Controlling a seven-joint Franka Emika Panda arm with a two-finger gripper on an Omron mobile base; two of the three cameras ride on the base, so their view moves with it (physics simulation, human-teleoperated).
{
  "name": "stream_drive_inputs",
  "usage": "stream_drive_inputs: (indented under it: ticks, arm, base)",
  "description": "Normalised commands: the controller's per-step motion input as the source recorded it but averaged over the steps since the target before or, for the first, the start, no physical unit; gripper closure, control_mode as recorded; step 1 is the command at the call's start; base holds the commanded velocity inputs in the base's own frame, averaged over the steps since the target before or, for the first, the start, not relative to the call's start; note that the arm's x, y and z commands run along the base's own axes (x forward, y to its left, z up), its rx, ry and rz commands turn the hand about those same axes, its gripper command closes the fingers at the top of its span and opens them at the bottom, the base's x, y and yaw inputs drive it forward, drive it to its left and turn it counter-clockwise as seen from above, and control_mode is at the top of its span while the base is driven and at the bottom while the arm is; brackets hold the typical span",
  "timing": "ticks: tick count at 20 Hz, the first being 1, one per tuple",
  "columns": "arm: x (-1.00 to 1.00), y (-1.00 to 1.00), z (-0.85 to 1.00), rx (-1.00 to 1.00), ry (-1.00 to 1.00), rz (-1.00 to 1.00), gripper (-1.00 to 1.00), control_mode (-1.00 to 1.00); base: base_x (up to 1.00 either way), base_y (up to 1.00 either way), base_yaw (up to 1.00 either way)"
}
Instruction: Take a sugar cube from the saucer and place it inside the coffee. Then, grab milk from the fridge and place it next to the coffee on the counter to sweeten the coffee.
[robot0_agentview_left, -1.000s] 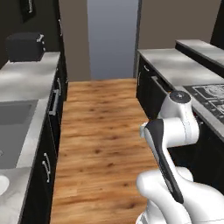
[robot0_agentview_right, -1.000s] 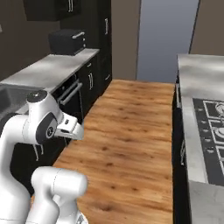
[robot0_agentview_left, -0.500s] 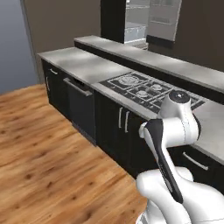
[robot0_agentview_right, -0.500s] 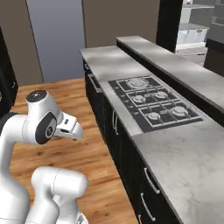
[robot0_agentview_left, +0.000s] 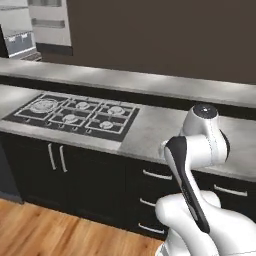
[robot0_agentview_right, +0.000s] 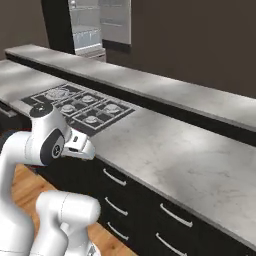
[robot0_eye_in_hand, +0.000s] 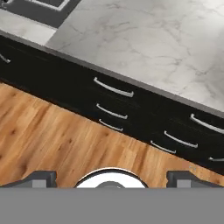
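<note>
Beyond the stove (robot0_agentview_right: 80, 106) you see the fridge (robot0_agentview_right: 100, 22) (door open); the counter (robot0_eye_in_hand: 144, 43) lies ahead, and your gripper (robot0_eye_in_hand: 111, 177) hangs over the floor (robot0_eye_in_hand: 52, 140), fingers wide.

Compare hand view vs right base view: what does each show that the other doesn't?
Hand view alone: the open gripper with nothing between its fingertips. Right base view alone: the raised back ledge, the fridge far left, and the arm's joints. Both: the wood floor, the gas hob, the counter of veined marble and the black drawers with silver handles.
</note>
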Motion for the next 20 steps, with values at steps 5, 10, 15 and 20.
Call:
stream_drive_inputs:
  ticks: [5,10,15,20]
  arm:
    - [0.00,0.00,0.00,0.00,0.00,0.00,-1.00,1.00]
    - [0.00,0.00,0.00,0.00,0.00,0.00,-1.00,1.00]
    - [0.00,0.00,0.00,0.00,0.00,0.00,-1.00,1.00]
    - [0.00,0.00,0.00,0.00,0.00,0.00,-1.00,1.00]
  base:
    - [0.00,0.00,-0.93]
    - [0.00,-0.04,-0.89]
    - [0.01,-0.24,-0.82]
    - [0.32,-0.49,-0.67]
